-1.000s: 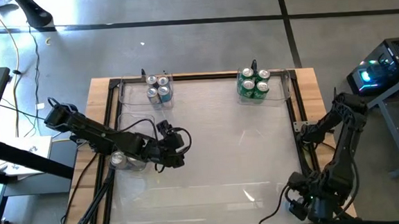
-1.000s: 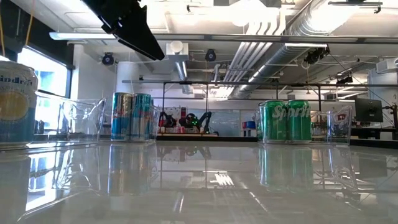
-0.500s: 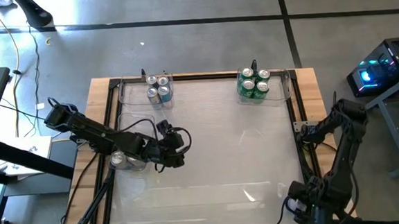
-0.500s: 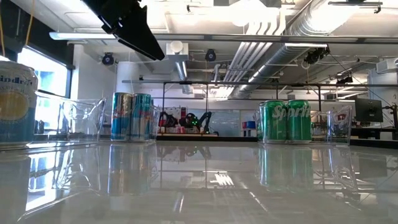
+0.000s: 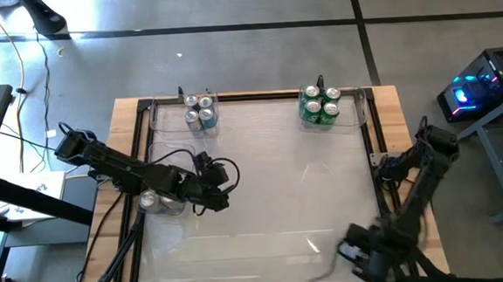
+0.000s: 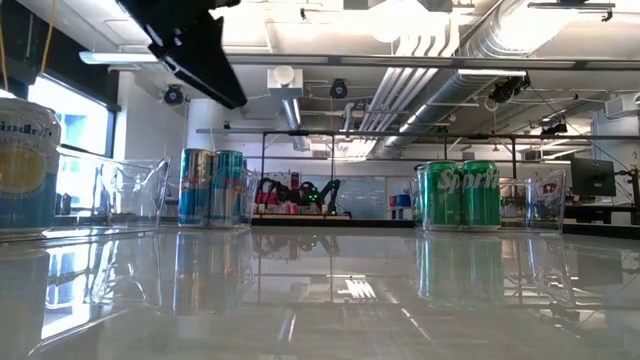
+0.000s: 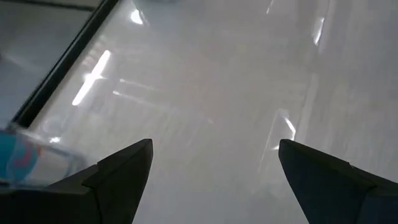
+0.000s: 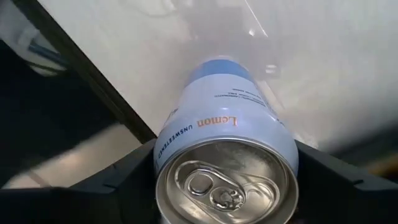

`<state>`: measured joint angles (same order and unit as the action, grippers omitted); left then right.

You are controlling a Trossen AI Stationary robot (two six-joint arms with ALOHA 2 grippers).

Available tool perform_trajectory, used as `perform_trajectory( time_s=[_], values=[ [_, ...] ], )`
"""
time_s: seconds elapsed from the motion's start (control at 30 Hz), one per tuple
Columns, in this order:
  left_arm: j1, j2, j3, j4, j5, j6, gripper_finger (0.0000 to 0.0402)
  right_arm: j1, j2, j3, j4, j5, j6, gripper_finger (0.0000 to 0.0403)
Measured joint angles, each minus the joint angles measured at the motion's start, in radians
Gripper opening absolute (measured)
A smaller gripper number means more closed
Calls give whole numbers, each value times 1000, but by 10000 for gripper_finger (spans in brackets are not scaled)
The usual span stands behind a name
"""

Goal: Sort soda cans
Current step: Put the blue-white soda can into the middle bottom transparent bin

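A: Where is the can the right arm is working on?

B: The lemon can (image 8: 225, 146) lies right between the fingers of the right gripper (image 8: 225, 186). Its silver top faces the wrist camera and its long axis runs straight away from the gripper, out over the worktop (image 5: 262, 175). The fingers sit close along both sides of it; I read that as clamped, though actual contact is hard to confirm.

A: And from above?

B: The right gripper (image 5: 356, 255) is at the near right corner of the worktop, smeared by motion, and the can itself cannot be made out there.

A: The left arm?

B: The left gripper (image 5: 216, 198) hovers over the left part of the worktop, fingers spread apart with nothing between them. Just behind it, two cans stand in a clear tray (image 5: 170, 207) by the left edge.

A: Where would the lemon can go?

B: Judging by colour, that left tray; the low view shows a pale can (image 6: 27, 165) there. The blue cans (image 5: 200, 112) and the green cans (image 5: 320, 104) stand at the far edge. The right arm is the one holding the can, but the left tray is well across from it.

A: Anything hidden?

B: The can's far end.
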<state>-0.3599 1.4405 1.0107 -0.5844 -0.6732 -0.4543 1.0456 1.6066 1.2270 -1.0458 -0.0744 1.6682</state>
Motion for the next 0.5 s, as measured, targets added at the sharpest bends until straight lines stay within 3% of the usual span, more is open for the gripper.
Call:
perform_trajectory(
  time_s=[0.27, 0.5],
  values=[
    [-28, -26, 164, -358, -87, -105, 344, -412, 29, 158, 43, 48, -497, 285],
    [-63, -27, 304, -639, -137, -235, 344, -718, 311, 489, -10, 36, -983, 285]
  ],
)
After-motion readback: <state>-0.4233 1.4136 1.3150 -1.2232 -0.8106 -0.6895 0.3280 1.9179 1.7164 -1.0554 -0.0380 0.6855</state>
